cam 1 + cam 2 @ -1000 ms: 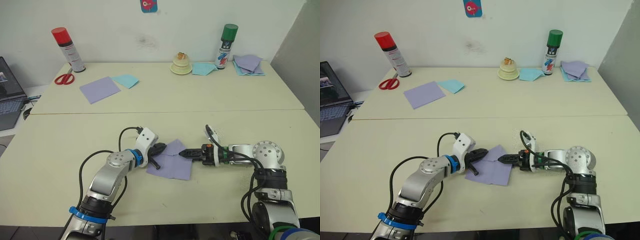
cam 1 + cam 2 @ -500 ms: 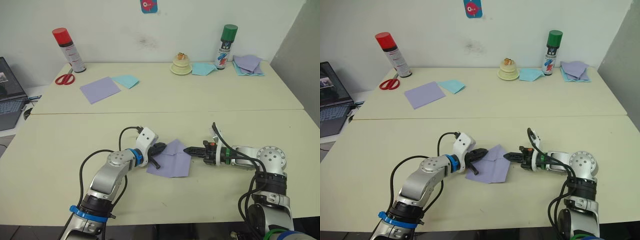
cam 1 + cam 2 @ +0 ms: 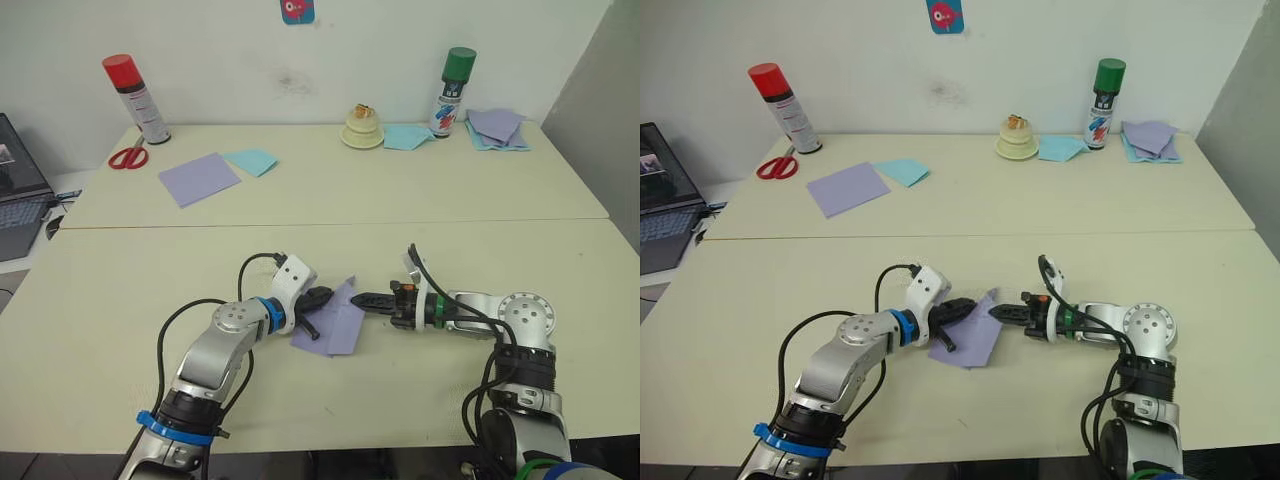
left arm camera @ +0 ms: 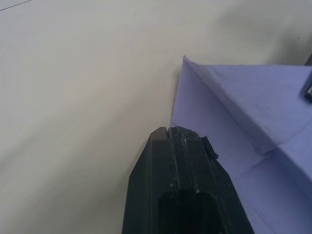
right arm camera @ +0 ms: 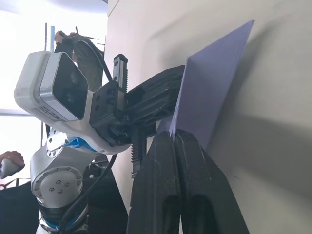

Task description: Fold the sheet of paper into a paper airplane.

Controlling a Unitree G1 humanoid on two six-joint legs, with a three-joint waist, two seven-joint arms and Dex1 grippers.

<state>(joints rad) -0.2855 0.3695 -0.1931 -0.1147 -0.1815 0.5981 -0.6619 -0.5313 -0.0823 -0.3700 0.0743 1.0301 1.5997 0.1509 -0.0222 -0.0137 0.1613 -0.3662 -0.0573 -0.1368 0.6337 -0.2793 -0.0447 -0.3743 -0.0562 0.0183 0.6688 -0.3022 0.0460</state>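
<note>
The lavender sheet of paper lies on the near table between my two grippers, its right part lifted and standing up over the rest. My right gripper is shut on that raised right edge; in the right wrist view the sheet of paper rises from the closed fingertips. My left gripper is shut, its tip resting on the sheet's left edge. In the left wrist view the sheet of paper shows a crease and a folded flap beyond the shut left gripper.
On the far table stand a red spray can, red scissors, a smooth lavender square, a pale blue sheet, a cream round object, a green spray can and stacked papers. A laptop sits far left.
My right gripper shut on the sheet's right edge and moved left, raising that side so the sheet looks narrower. The left gripper stayed in place.
</note>
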